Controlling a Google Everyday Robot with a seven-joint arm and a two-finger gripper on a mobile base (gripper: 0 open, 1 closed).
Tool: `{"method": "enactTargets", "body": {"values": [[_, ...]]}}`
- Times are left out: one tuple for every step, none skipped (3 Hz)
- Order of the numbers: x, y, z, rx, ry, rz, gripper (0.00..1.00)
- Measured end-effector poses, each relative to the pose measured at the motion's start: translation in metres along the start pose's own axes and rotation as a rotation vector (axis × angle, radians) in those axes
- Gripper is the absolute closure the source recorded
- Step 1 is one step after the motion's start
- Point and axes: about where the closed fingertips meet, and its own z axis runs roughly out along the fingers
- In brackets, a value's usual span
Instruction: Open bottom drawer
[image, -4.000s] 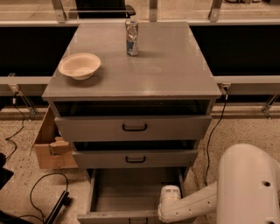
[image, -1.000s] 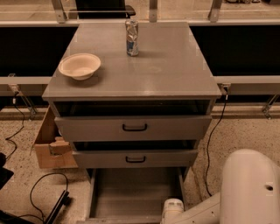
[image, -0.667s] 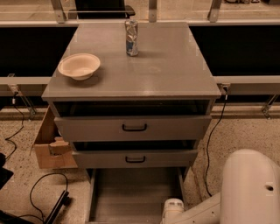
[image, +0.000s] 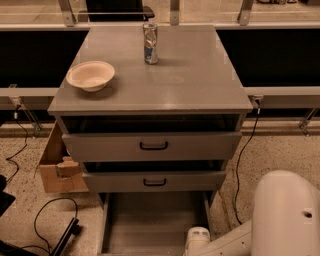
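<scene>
While my white arm (image: 285, 215) is filling the 5 o'clock corner of the camera view, its rounded wrist end (image: 197, 239) is resting just beside the right wall of the bottom drawer (image: 150, 220). My gripper is lying past that wrist, beyond the bottom edge at 6 o'clock, so I cannot tell whether it is wide, narrow or holding anything.

The bottom drawer is standing pulled out at 6 o'clock, below the two taller drawers. Its shallow grey tray is showing bare, and its front is running off the lower edge. Above it, the middle drawer (image: 155, 181) and the top drawer (image: 152, 146) are each showing a small black loop handle, and each is sitting slightly forward with a dark gap over it.

The grey cabinet (image: 190, 85) is taking up the centre. On its top, a pale bowl (image: 90, 75) is sitting toward 10 o'clock near the left edge, and a dented can (image: 150, 43) is standing upright at 12 o'clock, well apart from the bowl.

On the speckled floor at 8 o'clock, a cardboard box (image: 57, 165) is leaning against the cabinet's left side, and a black cable (image: 45, 215) is looping below it. Another cable (image: 245, 160) is hanging down at 3 o'clock, right of the cabinet.
</scene>
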Motion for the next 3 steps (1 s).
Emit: {"method": "enactTargets", "body": {"values": [[0.0,0.0,0.0,0.0,0.0,0.0,1.0],[-0.0001,-0.0002,0.0,0.0,0.0,0.0,0.81],[-0.0003,-0.0005,0.0,0.0,0.0,0.0,0.59]]}}
